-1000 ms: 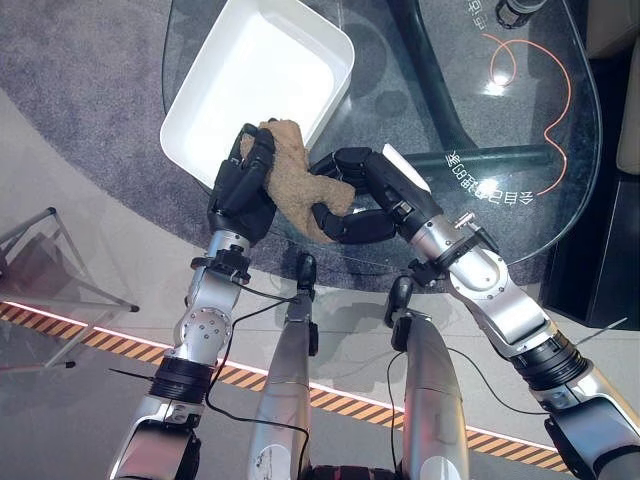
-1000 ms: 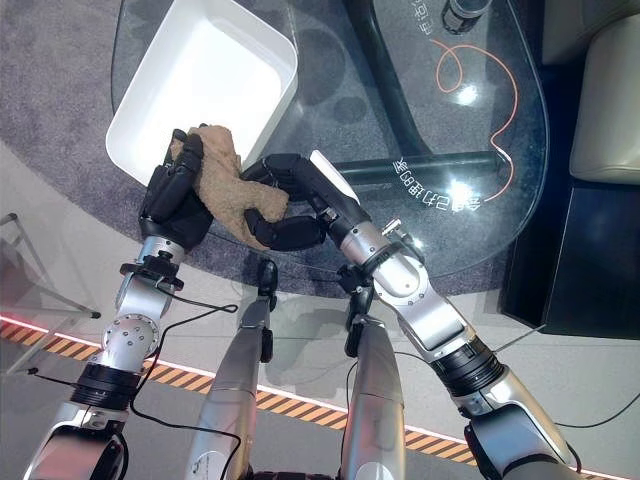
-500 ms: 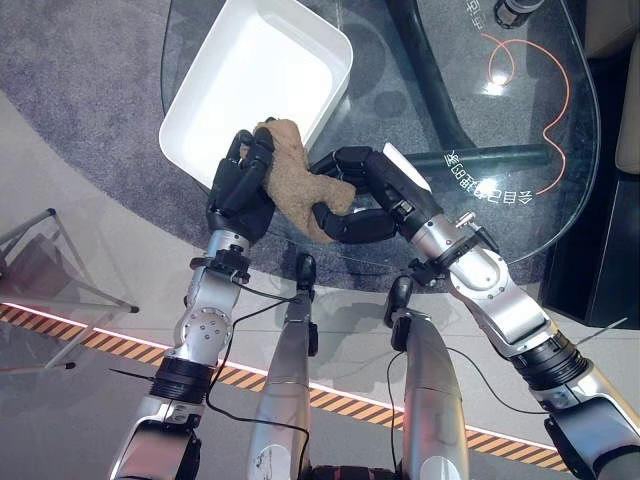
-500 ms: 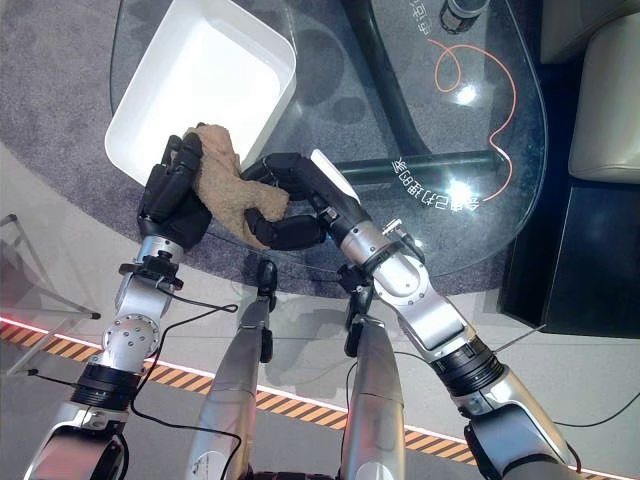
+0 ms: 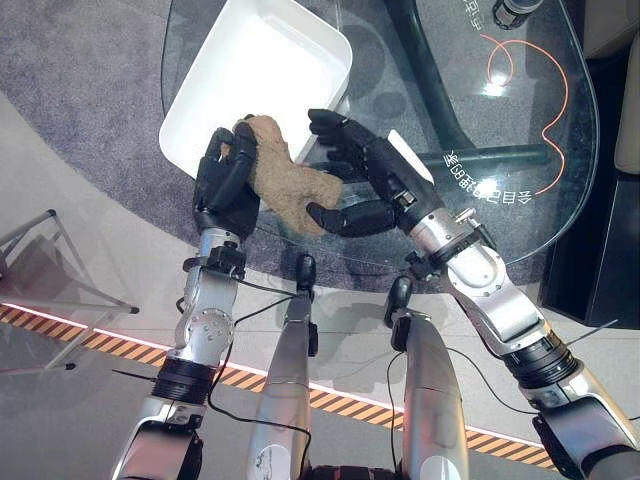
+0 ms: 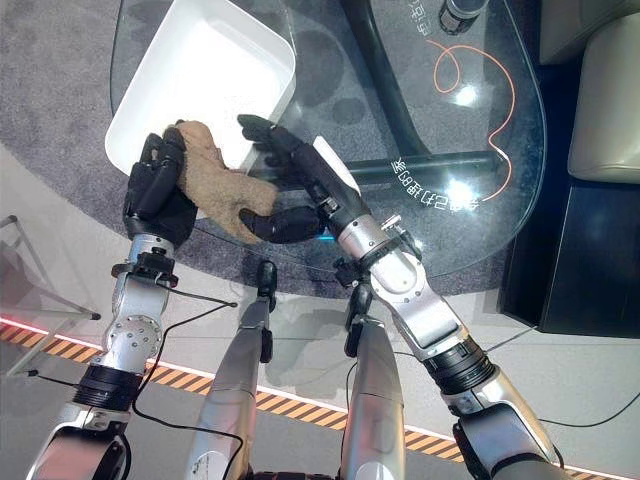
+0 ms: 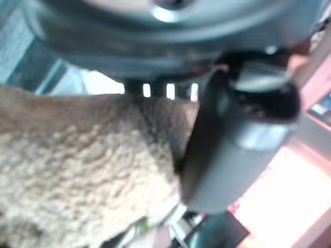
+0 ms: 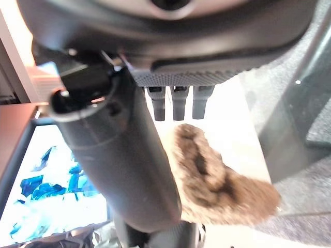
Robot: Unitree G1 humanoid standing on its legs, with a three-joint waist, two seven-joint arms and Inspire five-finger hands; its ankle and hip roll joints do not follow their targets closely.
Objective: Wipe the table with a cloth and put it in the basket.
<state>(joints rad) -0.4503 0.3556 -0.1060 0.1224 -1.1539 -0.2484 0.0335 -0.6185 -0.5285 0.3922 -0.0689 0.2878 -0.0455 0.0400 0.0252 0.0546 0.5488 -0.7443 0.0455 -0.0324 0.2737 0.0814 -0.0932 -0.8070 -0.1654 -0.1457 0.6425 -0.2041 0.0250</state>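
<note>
At the table (image 5: 480, 110) edge, our left hand (image 5: 222, 183) grips the cloth (image 5: 282, 177); basket (image 5: 255, 80) lies at twelve o'clock, seemingly just beyond; right hand (image 5: 365, 180) released.

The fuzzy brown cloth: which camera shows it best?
The left eye view: the whole cloth shows, gripped by the left hand at the white basket's rim, with the open right hand beside it. The right eye view matches. The wrist views show close-up parts.
</note>
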